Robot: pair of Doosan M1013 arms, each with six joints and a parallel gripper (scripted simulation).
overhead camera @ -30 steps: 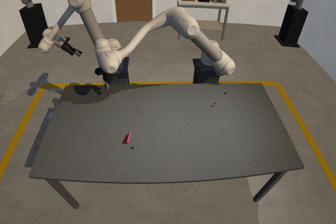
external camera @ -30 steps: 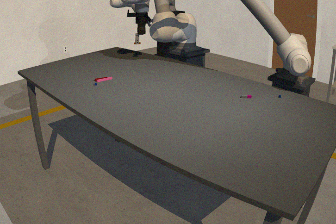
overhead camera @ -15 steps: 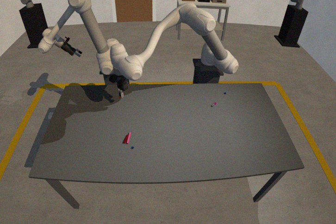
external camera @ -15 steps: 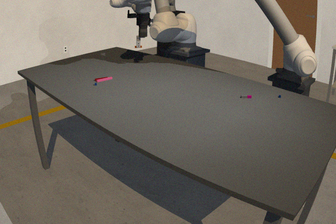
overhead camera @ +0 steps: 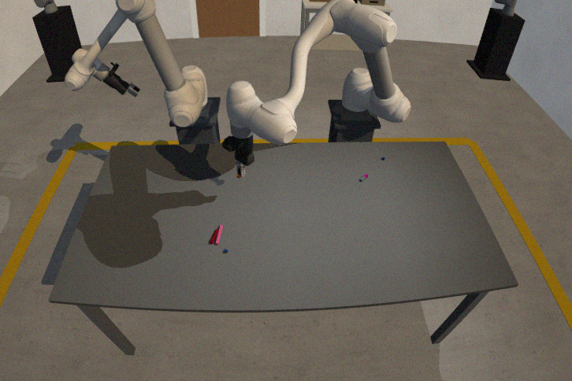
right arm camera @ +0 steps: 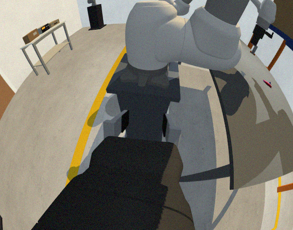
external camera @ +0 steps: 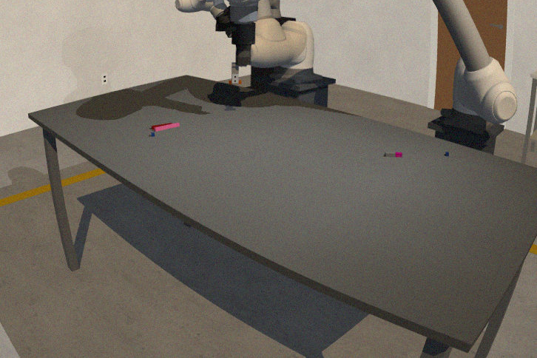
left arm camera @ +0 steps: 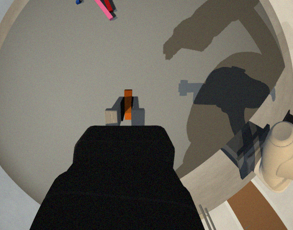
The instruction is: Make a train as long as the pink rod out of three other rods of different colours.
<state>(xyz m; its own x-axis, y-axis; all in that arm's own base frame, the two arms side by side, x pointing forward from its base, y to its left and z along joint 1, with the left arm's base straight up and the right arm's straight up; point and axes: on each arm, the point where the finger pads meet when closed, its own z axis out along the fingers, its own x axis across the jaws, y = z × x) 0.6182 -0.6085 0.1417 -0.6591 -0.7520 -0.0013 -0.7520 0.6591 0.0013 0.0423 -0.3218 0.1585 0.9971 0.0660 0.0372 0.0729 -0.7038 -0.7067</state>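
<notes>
My left gripper [overhead camera: 241,173] [external camera: 234,81] [left arm camera: 128,104] is shut on the orange rod [left arm camera: 128,94] and holds it above the table's back part. My right gripper [overhead camera: 135,90] [right arm camera: 145,119] is open and empty, beyond the table's back left in the top view. The pink rod [overhead camera: 219,234] [external camera: 166,126] [left arm camera: 104,10] lies close beside the red rod [overhead camera: 214,236] [left arm camera: 108,5] on the table. A blue rod [overhead camera: 225,251] [external camera: 152,134] [left arm camera: 78,2] lies near them. The grey rod [overhead camera: 362,178] [external camera: 390,154] and magenta rod [overhead camera: 365,175] [external camera: 399,154] lie end to end, seemingly touching.
A second blue rod [overhead camera: 383,157] [external camera: 447,154] lies behind the grey and magenta rods in the top view, towards the back edge of the table [overhead camera: 305,266] [external camera: 313,205]. The left arm reaches across above the table's back edge in front of the right arm's base.
</notes>
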